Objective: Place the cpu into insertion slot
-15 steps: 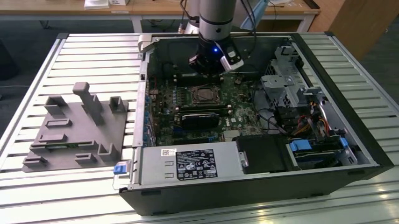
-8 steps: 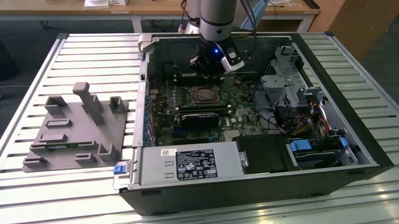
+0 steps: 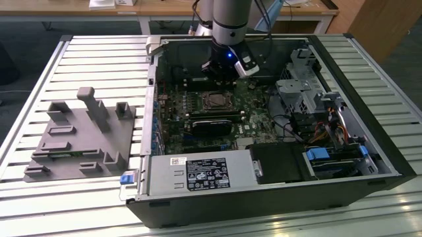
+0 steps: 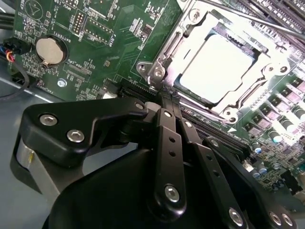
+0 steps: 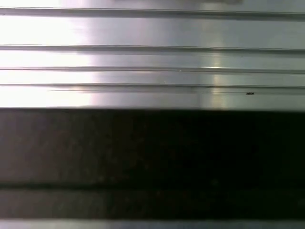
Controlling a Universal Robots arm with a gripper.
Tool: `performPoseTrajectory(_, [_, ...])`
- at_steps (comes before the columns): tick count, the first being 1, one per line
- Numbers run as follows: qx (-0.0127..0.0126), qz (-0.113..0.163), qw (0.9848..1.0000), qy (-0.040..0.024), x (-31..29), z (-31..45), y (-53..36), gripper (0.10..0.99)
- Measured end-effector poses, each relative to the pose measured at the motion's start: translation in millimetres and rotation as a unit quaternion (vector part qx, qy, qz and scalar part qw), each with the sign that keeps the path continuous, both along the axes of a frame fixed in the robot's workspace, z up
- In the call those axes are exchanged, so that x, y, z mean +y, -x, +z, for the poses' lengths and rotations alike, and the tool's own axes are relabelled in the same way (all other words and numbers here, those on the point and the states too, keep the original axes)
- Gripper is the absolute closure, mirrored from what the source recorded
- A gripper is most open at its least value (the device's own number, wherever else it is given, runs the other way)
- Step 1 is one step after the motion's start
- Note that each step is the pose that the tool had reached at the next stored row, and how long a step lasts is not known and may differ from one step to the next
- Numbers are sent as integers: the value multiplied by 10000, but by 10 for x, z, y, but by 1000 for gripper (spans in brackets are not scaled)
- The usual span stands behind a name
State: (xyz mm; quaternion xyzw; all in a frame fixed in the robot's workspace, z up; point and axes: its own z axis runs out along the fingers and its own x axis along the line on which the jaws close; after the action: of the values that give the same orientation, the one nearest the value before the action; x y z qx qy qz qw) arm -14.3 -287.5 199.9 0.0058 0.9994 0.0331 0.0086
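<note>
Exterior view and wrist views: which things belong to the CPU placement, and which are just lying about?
Belongs to the job:
cpu, lying in the insertion slot
insertion slot
pincer, beside the slot

Lying about:
grey fixture block
coin battery
black card
power supply

Black pincer links with silver screws; grey arm.

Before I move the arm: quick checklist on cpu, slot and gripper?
1. cpu inside the insertion slot: ok, its silvery face lies within the frame.
2. cpu seated flat: cannot tell.
3. gripper off the cpu: ok, it is at the slot's corner, beside the chip.
4. Gripper touching the slot's rim: cannot tell.
5. case open above the board: ok in the exterior view.
</note>
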Motion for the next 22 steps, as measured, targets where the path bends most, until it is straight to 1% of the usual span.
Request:
performPoseTrajectory(5, [-1,0,10000,54,1,-23,-1,980])
performPoseTrajectory(12, [0,0,10000,58,9,-32,-2,980])
performPoseTrajectory(14, [-1,0,10000,55,10,0,-2,980])
performPoseTrajectory(17, [0,0,10000,57,9,79,-2,980])
performPoseTrajectory(18, [1,0,10000,59,9,94,-1,980])
performPoseTrajectory(22, [1,0,10000,57,-1,94,-1,980])
